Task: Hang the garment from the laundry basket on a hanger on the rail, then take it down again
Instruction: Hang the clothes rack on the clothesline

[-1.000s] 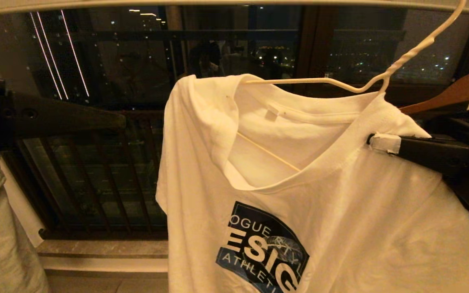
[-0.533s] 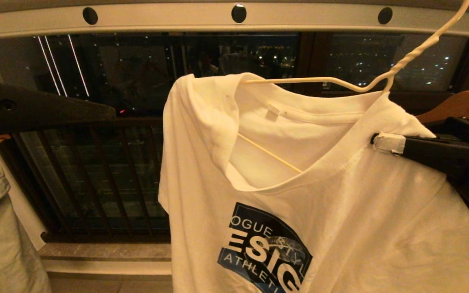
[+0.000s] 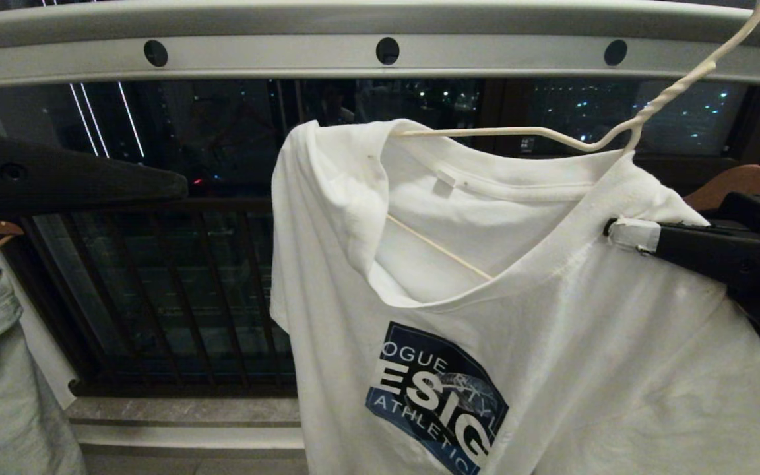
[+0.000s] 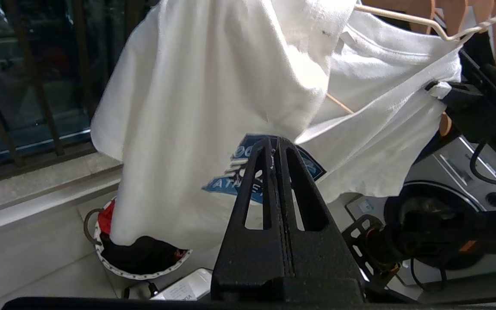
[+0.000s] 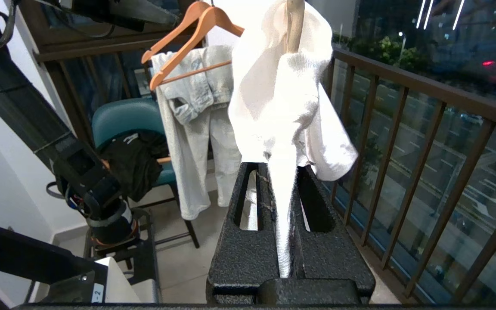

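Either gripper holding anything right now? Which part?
Right gripper pinches the T-shirt at its shoulder seam by the collar. Left gripper is shut, empty, clear of the cloth.

Black textured slotted fingers [image 4: 274, 206], one white-taped.

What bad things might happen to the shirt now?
1. The shirt has both wire arms of the hanger in its shoulders, but it may slip off.
2. The right gripper pinches its shoulder; a tug might tilt the hanger.
3. The left gripper is shut, holding nothing.
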`<state>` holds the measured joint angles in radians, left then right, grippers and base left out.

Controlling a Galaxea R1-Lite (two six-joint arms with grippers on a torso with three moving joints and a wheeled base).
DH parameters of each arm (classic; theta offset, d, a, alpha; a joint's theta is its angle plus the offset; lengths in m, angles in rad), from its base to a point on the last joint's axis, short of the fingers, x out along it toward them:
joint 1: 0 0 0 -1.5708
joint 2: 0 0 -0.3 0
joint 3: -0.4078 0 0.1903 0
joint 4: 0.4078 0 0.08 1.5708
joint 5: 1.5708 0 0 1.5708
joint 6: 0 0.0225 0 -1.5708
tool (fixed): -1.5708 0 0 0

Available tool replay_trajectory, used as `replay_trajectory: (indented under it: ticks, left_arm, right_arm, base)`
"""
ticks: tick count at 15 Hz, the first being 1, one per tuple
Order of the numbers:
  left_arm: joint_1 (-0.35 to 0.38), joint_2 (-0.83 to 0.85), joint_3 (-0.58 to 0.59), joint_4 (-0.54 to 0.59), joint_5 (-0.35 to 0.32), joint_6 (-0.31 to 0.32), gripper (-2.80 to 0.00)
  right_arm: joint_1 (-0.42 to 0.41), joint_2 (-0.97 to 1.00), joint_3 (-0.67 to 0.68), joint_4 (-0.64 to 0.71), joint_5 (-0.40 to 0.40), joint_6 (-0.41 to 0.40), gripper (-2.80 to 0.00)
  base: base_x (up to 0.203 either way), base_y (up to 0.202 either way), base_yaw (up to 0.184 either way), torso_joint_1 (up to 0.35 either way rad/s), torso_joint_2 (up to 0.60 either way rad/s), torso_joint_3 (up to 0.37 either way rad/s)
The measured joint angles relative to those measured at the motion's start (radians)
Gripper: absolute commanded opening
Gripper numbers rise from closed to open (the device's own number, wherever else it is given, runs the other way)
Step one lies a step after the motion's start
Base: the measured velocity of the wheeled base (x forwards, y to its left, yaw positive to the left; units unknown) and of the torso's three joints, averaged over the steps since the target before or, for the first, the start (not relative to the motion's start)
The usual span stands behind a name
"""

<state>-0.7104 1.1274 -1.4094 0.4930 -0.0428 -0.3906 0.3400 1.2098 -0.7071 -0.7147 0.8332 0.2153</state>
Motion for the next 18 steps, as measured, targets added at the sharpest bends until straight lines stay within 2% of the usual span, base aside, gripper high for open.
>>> replay_trajectory:
  ticks: [6, 11, 18]
  left_arm:
    - [0.001, 0.002, -0.001, 0.002, 0.004, 0.005, -2.8]
    - [0.001, -0.002, -0.002, -0.003, 0.008, 0.007, -2.8]
    - [0.002, -0.016, -0.001, -0.005, 0.01, 0.007, -2.8]
  right_arm:
    - [0.008, -0.002, 0.0, 0.02, 0.005, 0.0, -2.8]
    - [0.09, 0.008, -0.037, 0.115, -0.034, -0.001, -2.8]
    - [0.138, 0.107, -0.146, 0.09, -0.069, -0.017, -2.8]
  base:
    - [0.0, 0.0, 0.0, 0.0, 0.0, 0.0]
    - [0.0, 0.0, 0.0, 0.0, 0.0, 0.0]
    - [0.0, 0.0, 0.0, 0.0, 0.0, 0.0]
